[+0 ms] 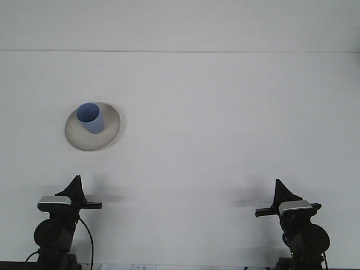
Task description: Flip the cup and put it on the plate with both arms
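Blue cup (90,117) upright on plate (110,134), left on white surface (225,124). Left end effector (74,186) and right end effector (280,190) near front edge, empty; finger state indiscernible.

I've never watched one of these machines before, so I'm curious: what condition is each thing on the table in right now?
Blue cup: standing on the plate, open mouth up.
Plate: flat on the table, holding the cup.
Left gripper: low at the near edge, a short way from the cup, holding nothing.
Right gripper: low at the near edge, holding nothing.
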